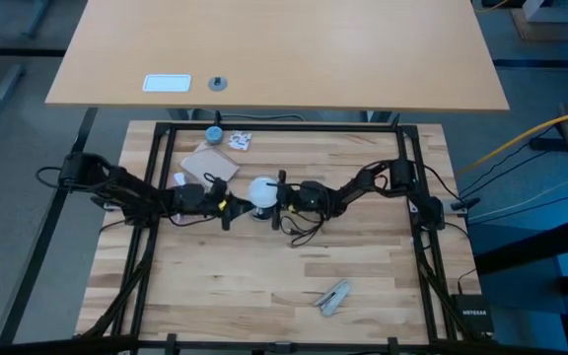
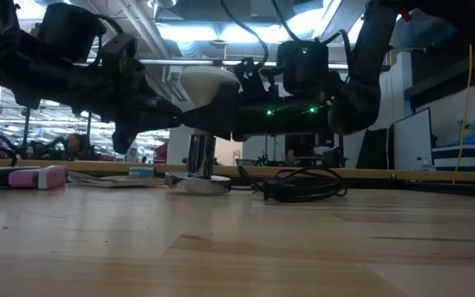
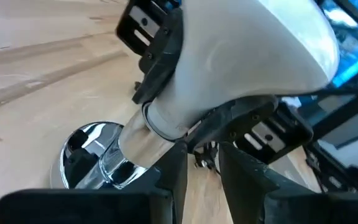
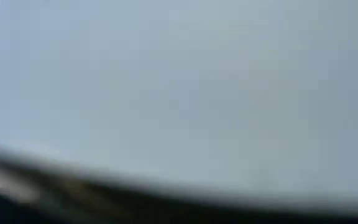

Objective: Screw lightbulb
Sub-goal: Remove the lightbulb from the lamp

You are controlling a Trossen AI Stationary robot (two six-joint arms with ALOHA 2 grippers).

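White lightbulb (image 1: pixel 261 190) on chrome socket (image 2: pixel 199 182), pinched between the right arm's fingers; no legible writing.

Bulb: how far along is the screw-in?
Done: the bulb stands upright with its neck in the chrome socket. In hand: the right end effector grips the globe; the left end effector is at the neck. Left: whether it is fully seated can't be told; then release.

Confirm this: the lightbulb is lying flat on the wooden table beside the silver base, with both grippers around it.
Wrong on one point: the lightbulb is not lying flat. The low view shows it upright above the silver base, neck down. The left gripper and right gripper do flank it.
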